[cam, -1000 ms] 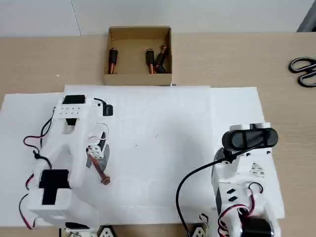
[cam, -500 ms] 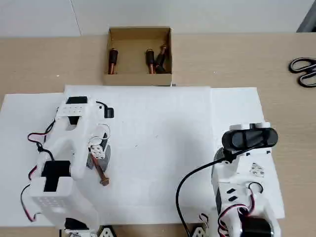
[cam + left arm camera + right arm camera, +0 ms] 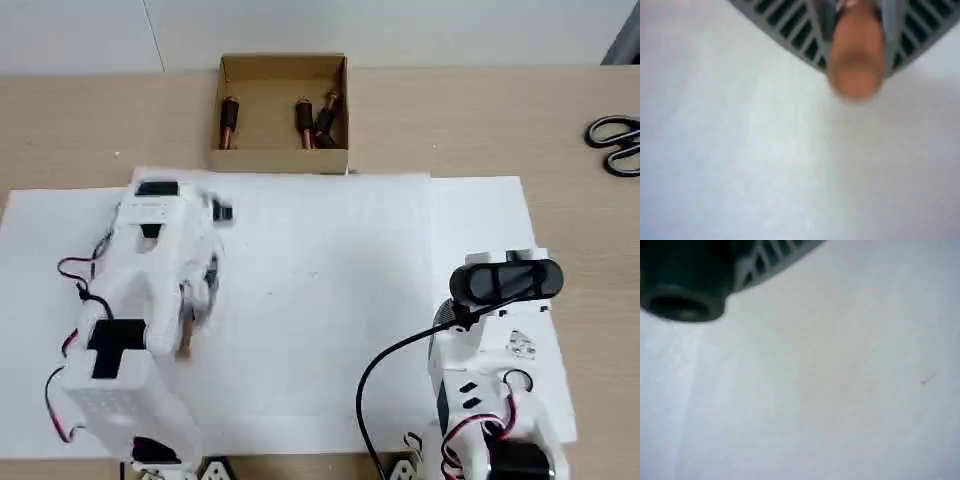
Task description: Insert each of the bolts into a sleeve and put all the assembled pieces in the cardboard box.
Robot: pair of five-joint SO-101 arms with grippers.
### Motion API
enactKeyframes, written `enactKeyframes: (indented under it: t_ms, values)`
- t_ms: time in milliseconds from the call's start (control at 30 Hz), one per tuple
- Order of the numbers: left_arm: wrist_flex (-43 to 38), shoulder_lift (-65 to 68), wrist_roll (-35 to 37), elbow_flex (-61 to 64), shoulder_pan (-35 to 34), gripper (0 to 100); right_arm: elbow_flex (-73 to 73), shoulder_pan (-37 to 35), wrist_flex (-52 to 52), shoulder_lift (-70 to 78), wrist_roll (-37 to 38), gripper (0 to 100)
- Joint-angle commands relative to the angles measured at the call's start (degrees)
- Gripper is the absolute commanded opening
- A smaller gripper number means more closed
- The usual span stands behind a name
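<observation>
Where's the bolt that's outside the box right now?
The bolt sits clamped in the left gripper, seen in the left wrist view, above the white sheet on the table's left side, well short of the cardboard box.

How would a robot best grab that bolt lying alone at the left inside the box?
Probably from straight above, pinching the bolt across its middle: it lies flat with bare floor only on its right, and the walls of the cardboard box block sideways approaches.

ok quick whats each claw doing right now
left claw: closed on a copper bolt
right claw: apparently closed on a black sleeve
</observation>
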Motion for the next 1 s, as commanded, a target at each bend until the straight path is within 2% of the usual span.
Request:
enactKeyframes:
  t_ms: [0,233,367,733,967]
  values:
    - [1.23,-8.18,2.11,-6.02,0.09,0,-0.26,0.66,-0.48,-0.13,0.18,0.2]
    - [2.64,-11.87,2.81,-7.69,1.32,1,-0.26,0.66,-0.92,-0.04,-1.85,0.2]
    - [2.73,-10.37,9.49,-7.60,0.97,1,-0.26,0.66,-0.92,-0.04,-2.55,0.2]
    - [2.37,-6.77,12.13,-8.13,1.41,1,-0.18,0.57,-0.92,-0.04,-2.55,0.2]
    - [2.29,-6.33,12.13,-20.70,1.67,1,1.23,0.57,-1.71,-0.40,-2.55,0.2]
